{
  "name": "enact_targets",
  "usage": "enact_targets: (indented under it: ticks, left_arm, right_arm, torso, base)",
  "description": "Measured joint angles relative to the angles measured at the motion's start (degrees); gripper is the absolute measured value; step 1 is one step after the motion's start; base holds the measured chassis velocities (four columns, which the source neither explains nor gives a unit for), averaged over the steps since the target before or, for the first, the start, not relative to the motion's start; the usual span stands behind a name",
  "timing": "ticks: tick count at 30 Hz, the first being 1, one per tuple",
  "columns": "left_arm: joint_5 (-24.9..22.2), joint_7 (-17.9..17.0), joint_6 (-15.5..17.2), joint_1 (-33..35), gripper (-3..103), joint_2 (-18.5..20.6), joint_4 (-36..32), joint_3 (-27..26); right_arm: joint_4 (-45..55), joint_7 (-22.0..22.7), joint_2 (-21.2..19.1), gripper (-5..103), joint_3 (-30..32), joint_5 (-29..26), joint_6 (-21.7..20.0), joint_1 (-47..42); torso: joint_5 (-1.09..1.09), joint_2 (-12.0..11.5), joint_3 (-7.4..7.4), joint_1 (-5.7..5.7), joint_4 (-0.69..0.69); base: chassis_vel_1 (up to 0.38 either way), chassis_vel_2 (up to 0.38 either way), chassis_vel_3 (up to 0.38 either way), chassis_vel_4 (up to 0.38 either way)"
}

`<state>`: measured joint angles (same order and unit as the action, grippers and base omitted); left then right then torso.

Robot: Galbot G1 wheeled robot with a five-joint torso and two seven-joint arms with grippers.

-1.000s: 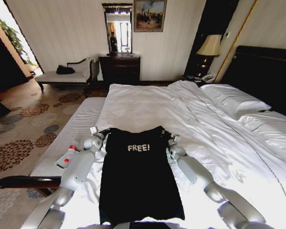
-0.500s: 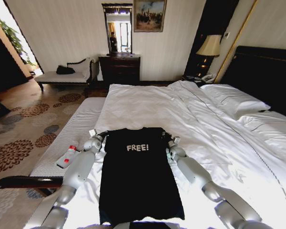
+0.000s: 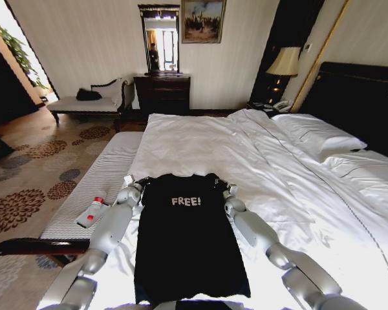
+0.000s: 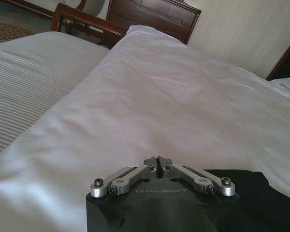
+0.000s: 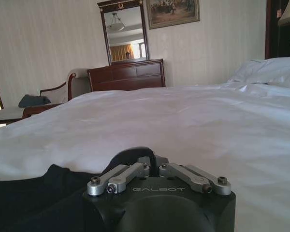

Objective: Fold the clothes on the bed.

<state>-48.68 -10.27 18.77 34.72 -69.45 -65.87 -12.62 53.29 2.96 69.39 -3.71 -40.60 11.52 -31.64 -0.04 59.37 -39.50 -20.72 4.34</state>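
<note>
The black T-shirt [image 3: 184, 239] with white "FREE!" lettering lies flat, collar away from me, on the white duvet of the bed [image 3: 258, 155]. My left gripper [image 3: 130, 185] sits at its left shoulder corner, where a dark strip of fabric runs to the tips. In the left wrist view the left gripper [image 4: 157, 161] is pinched shut, with black cloth [image 4: 253, 193] beside it. My right gripper [image 3: 227, 190] is at the other shoulder. In the right wrist view the right gripper [image 5: 151, 163] is shut, with a fold of the shirt [image 5: 34, 193] bunched at its tips.
A striped bench [image 3: 94, 187] runs along the bed's left side, and a red-capped bottle [image 3: 90, 212] lies on it. White pillows [image 3: 317, 135] and the dark headboard [image 3: 362, 103] are at the right. A dresser [image 3: 161, 93] and a chaise [image 3: 87, 103] stand by the far wall.
The right gripper has moved slightly inward and both arms have shifted a little. The shirt's top edge sits a touch narrower between them.
</note>
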Motion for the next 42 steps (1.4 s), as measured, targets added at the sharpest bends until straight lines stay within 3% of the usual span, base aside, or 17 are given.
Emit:
enact_targets:
  ticks: [2, 3, 6, 11, 14, 15, 19, 22, 24, 26, 27, 30, 32, 34, 36, 39, 42]
  left_arm:
    - [-0.35, -1.01, -0.16, 1.15, -1, 1.03, -1.93, -0.94]
    - [-0.35, -1.01, -0.16, 1.15, -1, 1.03, -1.93, -0.94]
    - [-1.38, -2.24, -0.47, 3.35, 15, 2.79, -6.15, -3.14]
    - [-2.23, -2.47, -2.00, 5.88, 26, 4.41, -11.80, -6.22]
    - [-5.00, -2.87, -3.04, 9.61, 42, 5.84, -18.94, -10.70]
    - [-5.00, -2.87, -3.04, 9.61, 42, 5.84, -18.94, -10.70]
    - [-8.95, -4.81, -2.77, 13.72, 58, 6.47, -24.48, -15.75]
    - [-11.79, -7.64, -1.19, 19.60, 75, 6.60, -31.32, -22.94]
    - [-11.15, -7.75, -1.06, 21.38, 75, 6.91, -33.49, -24.60]
    - [-9.34, -6.67, -1.43, 24.52, 85, 7.89, -37.51, -26.71]
    - [-9.34, -6.67, -1.43, 24.52, 85, 7.89, -37.51, -26.71]
    - [-11.14, -5.62, -1.58, 27.82, 98, 8.72, -43.44, -29.54]
    - [-11.89, -5.60, -1.59, 27.96, 100, 8.72, -44.36, -29.76]
    - [-13.15, -5.27, -1.60, 28.73, 100, 8.53, -47.25, -31.12]
    - [-13.08, -4.84, -1.69, 31.55, 100, 8.35, -50.26, -34.19]
    - [-13.30, -4.87, -1.71, 34.37, 100, 8.29, -52.82, -36.80]
    - [-13.96, -5.13, -1.69, 36.93, 100, 8.01, -54.96, -38.88]
  right_arm:
    - [2.36, 0.19, -0.82, 14, 1.07, 0.00, 0.04, -0.84]
    - [2.36, 0.19, -0.82, 14, 1.07, 0.00, 0.04, -0.84]
    - [7.04, 0.83, -2.62, 30, 2.85, -0.70, 0.12, -2.12]
    - [14.12, 1.50, -5.64, 41, 5.08, -2.28, 0.19, -4.05]
    - [24.37, 2.91, -10.41, 57, 8.85, -7.60, -1.03, -8.59]
    - [24.37, 2.91, -10.41, 57, 8.85, -7.60, -1.03, -8.59]
    - [31.23, 4.44, -13.78, 74, 12.22, -14.27, -3.57, -13.95]
    - [39.05, 6.95, -15.78, 90, 17.34, -22.92, -8.71, -20.72]
    - [41.11, 7.71, -15.93, 90, 18.74, -25.58, -10.36, -22.41]
    - [44.72, 10.35, -15.74, 98, 21.13, -31.01, -15.15, -25.09]
    - [44.72, 10.35, -15.74, 98, 21.13, -31.01, -15.15, -25.09]
    - [49.32, 15.23, -14.31, 100, 24.54, -39.11, -22.52, -29.27]
    - [50.03, 16.28, -13.81, 100, 25.49, -39.97, -23.30, -30.35]
    - [51.34, 21.06, -11.63, 100, 28.21, -41.99, -25.85, -32.92]
    - [51.35, 24.37, -9.11, 100, 29.26, -43.15, -27.39, -33.27]
    - [51.07, 25.25, -7.43, 100, 29.78, -43.32, -28.21, -33.38]
    - [50.77, 25.15, -6.20, 100, 30.13, -43.25, -28.54, -33.54]
  torso:
    - [0.00, 0.00, 0.00, 0.00, 0.00]
    - [0.00, 0.00, 0.00, 0.00, 0.00]
    - [0.01, 0.00, 0.00, 0.00, -0.04]
    - [0.01, 0.00, 0.00, 0.00, -0.02]
    - [0.00, 0.01, 0.01, 0.00, 0.01]
    - [0.00, 0.01, 0.01, 0.00, 0.01]
    - [0.01, 0.01, 0.01, 0.00, 0.01]
    - [-0.01, 0.01, 0.01, 0.01, -0.02]
    - [0.00, 0.01, 0.01, 0.01, -0.03]
    - [0.01, 0.01, 0.02, 0.02, -0.03]
    - [0.01, 0.01, 0.02, 0.02, -0.03]
    - [0.03, 0.01, 0.01, 0.01, -0.06]
    - [0.01, 0.01, 0.01, 0.02, -0.06]
    - [0.00, 0.01, 0.01, 0.01, 0.11]
    - [0.01, 0.01, 0.01, 0.01, 0.02]
    - [0.01, 0.01, 0.00, 0.01, -0.07]
    - [0.01, 0.01, 0.00, 0.01, -0.06]
  base:
    - [0.000, 0.000, 0.000, 0.000]
    - [0.000, 0.000, 0.000, 0.000]
    - [0.000, 0.000, 0.000, 0.000]
    - [0.000, 0.000, 0.000, 0.000]
    - [0.000, 0.000, 0.000, 0.000]
    - [0.000, 0.000, 0.000, 0.000]
    - [0.000, 0.000, 0.000, 0.000]
    - [0.000, 0.000, 0.000, 0.000]
    - [0.000, 0.000, 0.000, 0.000]
    - [0.000, 0.000, 0.000, 0.000]
    - [0.000, 0.000, 0.000, 0.000]
    - [0.000, 0.000, 0.000, 0.000]
    - [0.000, 0.000, 0.000, 0.000]
    - [0.000, 0.000, 0.000, 0.000]
    - [0.000, 0.000, 0.000, 0.000]
    - [0.000, 0.000, 0.000, 0.000]
    - [0.000, 0.000, 0.000, 0.000]
